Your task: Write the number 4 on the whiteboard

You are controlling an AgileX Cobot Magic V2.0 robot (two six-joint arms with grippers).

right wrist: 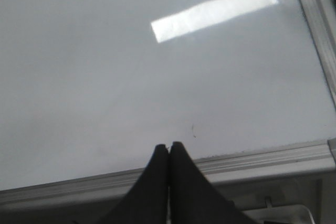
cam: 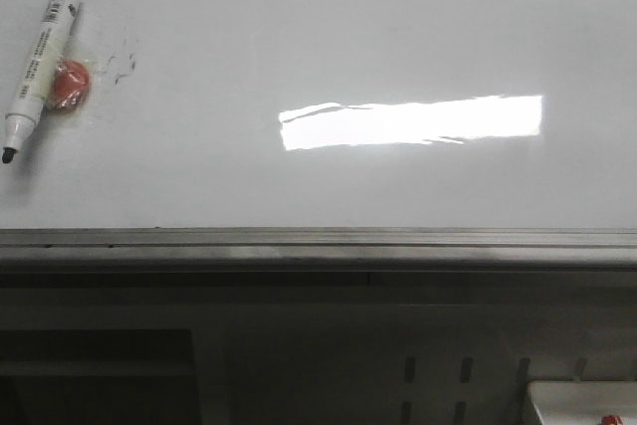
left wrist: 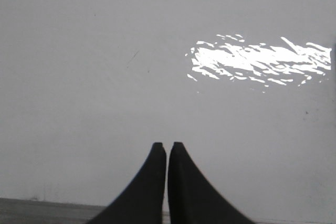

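The whiteboard fills the front view, glossy white with a grey rail along its near edge. No number 4 shows on it; only faint grey smudges lie at the far left. A white marker with black ends lies on the board at the far left. My left gripper is shut and empty over bare board. My right gripper is shut and empty over the board's near edge rail. Neither gripper shows in the front view.
A small orange-red round thing lies against the marker. A bright light reflection lies on the middle of the board. A white container sits below the board's edge at the lower right.
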